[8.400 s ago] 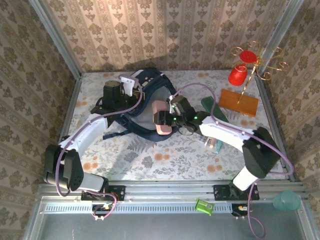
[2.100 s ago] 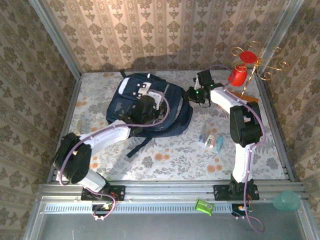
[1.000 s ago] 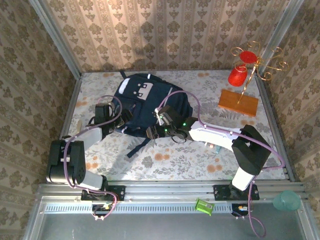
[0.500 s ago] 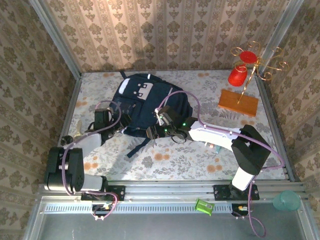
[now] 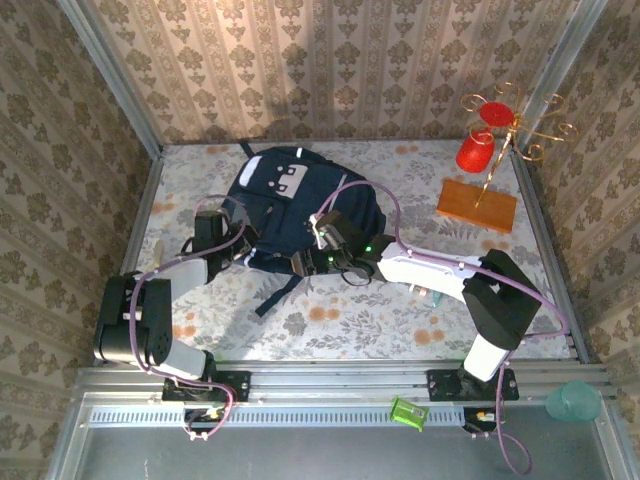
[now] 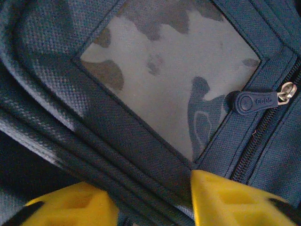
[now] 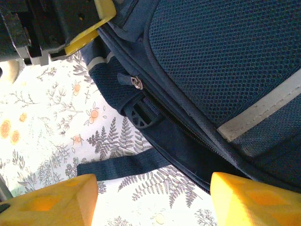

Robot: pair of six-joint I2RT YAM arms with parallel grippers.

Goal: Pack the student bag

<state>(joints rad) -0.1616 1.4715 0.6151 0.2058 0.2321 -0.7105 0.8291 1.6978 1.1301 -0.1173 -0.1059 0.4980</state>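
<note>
The student bag (image 5: 300, 205) lies flat on the floral worktop (image 5: 350, 320), toward the back and left of centre. Its white studded patch (image 5: 283, 180) is at the far end, and a loose dark strap (image 5: 278, 295) trails off its near edge.

Your left hand (image 5: 238, 243) is against the bag's left side. From its wrist you see its two yellow fingers (image 6: 70, 207) on either side of a ridge of navy seam, with a zip pull (image 6: 256, 100) above them to the right. They meet the fabric, but you cannot tell whether they have it clamped.

Your right hand (image 5: 306, 263) sits at the bag's near edge with its fingers (image 7: 256, 197) spread wide apart, holding nothing. Between them lie the strap and the bag's lower corner.

A wooden board (image 5: 477, 205) and a red cup (image 5: 476, 151) on a gold stand (image 5: 515, 120) are well apart from the bag, at the right back.
</note>
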